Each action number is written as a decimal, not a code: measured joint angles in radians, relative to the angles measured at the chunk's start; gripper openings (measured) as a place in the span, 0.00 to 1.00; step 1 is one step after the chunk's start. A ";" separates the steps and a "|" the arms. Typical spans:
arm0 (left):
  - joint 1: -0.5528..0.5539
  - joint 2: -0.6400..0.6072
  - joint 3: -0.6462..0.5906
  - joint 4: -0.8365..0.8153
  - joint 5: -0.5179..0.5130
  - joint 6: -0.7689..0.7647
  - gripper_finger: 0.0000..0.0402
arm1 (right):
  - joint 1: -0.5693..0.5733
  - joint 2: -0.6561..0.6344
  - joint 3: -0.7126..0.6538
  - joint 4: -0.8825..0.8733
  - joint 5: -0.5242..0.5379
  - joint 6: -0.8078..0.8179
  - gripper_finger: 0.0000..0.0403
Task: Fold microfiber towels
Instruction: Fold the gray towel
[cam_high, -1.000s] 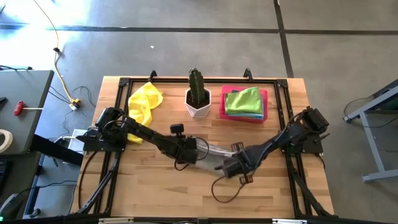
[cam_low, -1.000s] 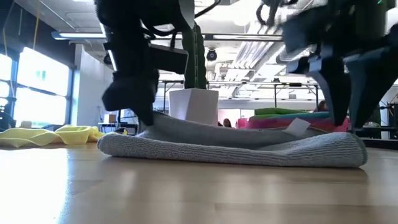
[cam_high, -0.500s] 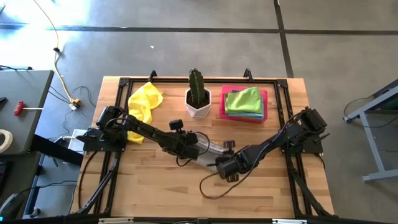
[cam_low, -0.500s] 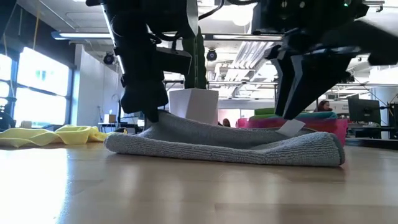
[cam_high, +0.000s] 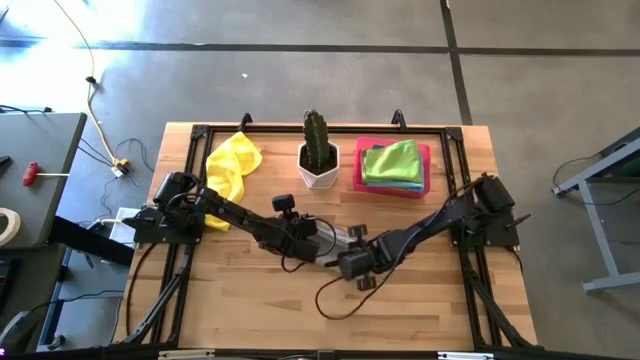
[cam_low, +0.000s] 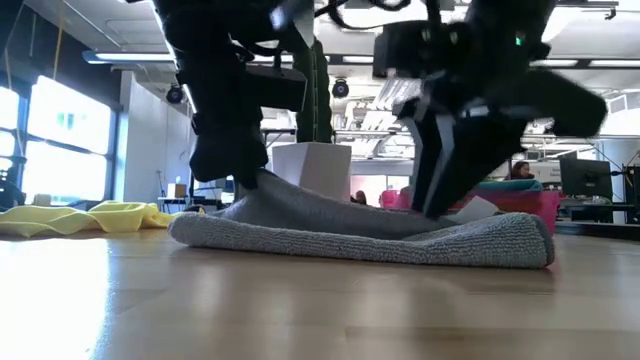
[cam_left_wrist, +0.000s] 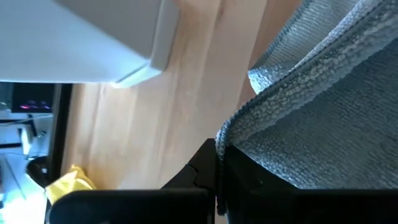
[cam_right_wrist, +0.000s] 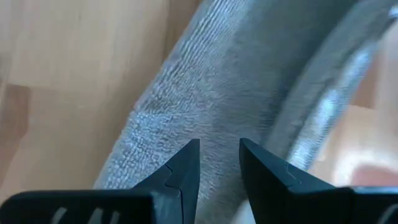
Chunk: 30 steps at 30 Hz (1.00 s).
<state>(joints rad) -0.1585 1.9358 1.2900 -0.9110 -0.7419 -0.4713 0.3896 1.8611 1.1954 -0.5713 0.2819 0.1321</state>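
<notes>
So the grey towel (cam_low: 360, 232) lay folded flat on the desk (cam_high: 240, 300), just in front of the cactus pot (cam_high: 318, 165). The left gripper (cam_high: 295, 217) was clamped on one edge of it, pinching the cloth up a bit. The right gripper (cam_right_wrist: 217, 163) hung right over the towel, fingers slightly apart, nothing between them. The yellow towel (cam_high: 232, 165) sat crumpled left of the pot, and the pink tray (cam_high: 360, 178) with green and blue towels sat to its right.

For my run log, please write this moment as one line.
left end effector: shut on grey towel edge | right end effector: open over towel | yellow towel: unfolded | tray: folded towels
</notes>
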 joint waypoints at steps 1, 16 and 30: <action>-0.003 0.000 0.000 -0.001 -0.011 0.000 0.00 | -0.008 0.011 0.000 0.001 -0.008 -0.005 0.26; -0.014 0.000 0.000 -0.001 -0.011 -0.015 0.00 | -0.108 0.013 0.000 -0.141 0.089 -0.061 0.26; 0.022 0.000 0.000 -0.001 0.014 0.102 0.19 | 0.050 -0.004 0.000 -0.117 -0.003 0.128 0.26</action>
<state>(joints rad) -0.1368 1.9358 1.2900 -0.9119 -0.7284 -0.3695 0.4392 1.8570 1.1954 -0.6883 0.2792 0.2606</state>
